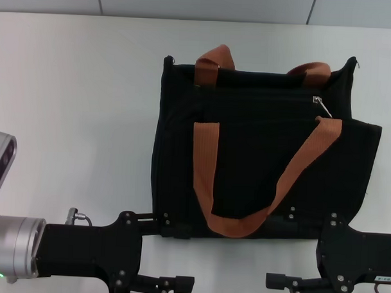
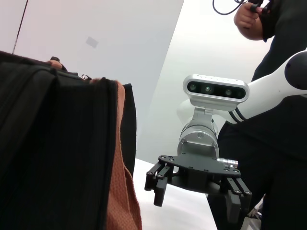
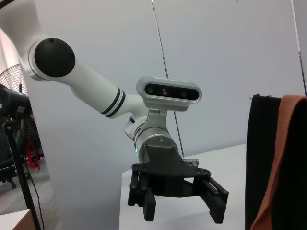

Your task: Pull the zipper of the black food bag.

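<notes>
Black food bag (image 1: 259, 155) stands upright on white table (image 1: 75, 104), orange-brown handles (image 1: 207, 179) across its face. Zipper (image 1: 323, 106) sits near bag's far right corner, well apart from both grippers. Left gripper (image 1: 162, 285) and right gripper (image 1: 290, 283) hover at bag's near edge, fingers spread wide, holding nothing.

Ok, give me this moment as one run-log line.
black food bag standing upright on table | zipper at bag's right end, untouched | left gripper open, near edge | right gripper open, near edge
</notes>
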`<action>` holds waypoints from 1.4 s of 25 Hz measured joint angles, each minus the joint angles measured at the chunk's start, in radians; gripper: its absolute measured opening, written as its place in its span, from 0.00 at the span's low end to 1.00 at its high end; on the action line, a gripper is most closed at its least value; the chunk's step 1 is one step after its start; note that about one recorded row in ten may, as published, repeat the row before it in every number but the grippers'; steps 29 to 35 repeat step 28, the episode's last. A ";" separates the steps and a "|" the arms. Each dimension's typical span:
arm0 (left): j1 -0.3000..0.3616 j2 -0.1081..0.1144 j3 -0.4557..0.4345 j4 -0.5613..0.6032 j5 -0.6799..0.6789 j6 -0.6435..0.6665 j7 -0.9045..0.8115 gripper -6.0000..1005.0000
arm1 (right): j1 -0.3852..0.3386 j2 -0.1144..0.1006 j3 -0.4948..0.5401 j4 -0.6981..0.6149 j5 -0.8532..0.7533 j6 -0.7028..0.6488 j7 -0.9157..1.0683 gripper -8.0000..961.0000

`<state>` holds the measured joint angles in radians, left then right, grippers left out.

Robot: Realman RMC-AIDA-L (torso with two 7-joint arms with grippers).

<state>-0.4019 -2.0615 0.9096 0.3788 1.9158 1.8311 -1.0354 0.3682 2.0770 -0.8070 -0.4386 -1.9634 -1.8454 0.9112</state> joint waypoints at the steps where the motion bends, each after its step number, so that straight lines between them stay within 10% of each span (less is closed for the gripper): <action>1: 0.000 0.000 0.000 0.000 0.000 0.000 0.000 0.80 | 0.000 0.000 0.001 0.000 0.000 -0.001 0.000 0.85; 35: 0.000 0.000 0.000 0.000 0.003 0.000 0.000 0.80 | 0.011 0.000 0.002 0.005 0.004 0.000 0.000 0.85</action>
